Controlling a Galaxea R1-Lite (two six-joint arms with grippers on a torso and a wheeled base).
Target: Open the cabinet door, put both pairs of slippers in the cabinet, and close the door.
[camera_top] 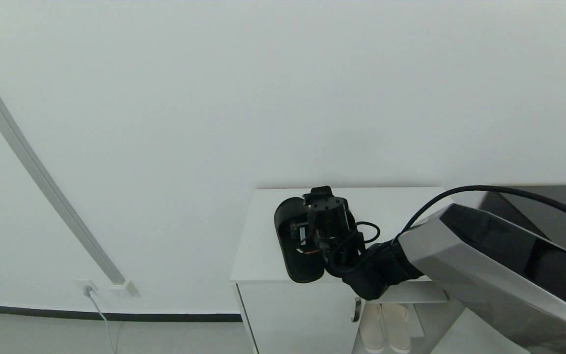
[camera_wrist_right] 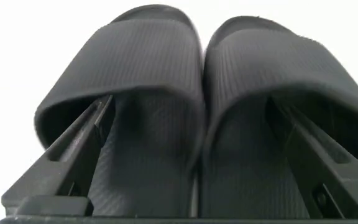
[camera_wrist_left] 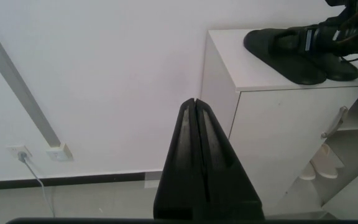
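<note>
Left gripper [camera_wrist_left: 195, 102]: nearest item, hanging low in front of the cabinet [camera_top: 263, 246] and to its left, fingers pressed together, carrying nothing.

Cabinet: white, standing against the wall. Its left door [camera_top: 295, 319] is closed, with a metal handle [camera_top: 356, 309] at its right edge. The compartment to the right of that handle stands open.

Cream slippers [camera_top: 386, 327]: one pair side by side on a shelf inside the open compartment.

Black slippers [camera_top: 295, 246]: a pair lying side by side on the cabinet top, near its front edge.

Right gripper [camera_wrist_right: 190, 109]: at the black slippers, fingers [camera_wrist_right: 73, 155] spread, one tucked under each slipper's strap. The soles rest on the cabinet top.

Far left: a wall socket [camera_top: 85, 285] with a cable plugged in, beside a slanting grey conduit [camera_top: 32, 162].
</note>
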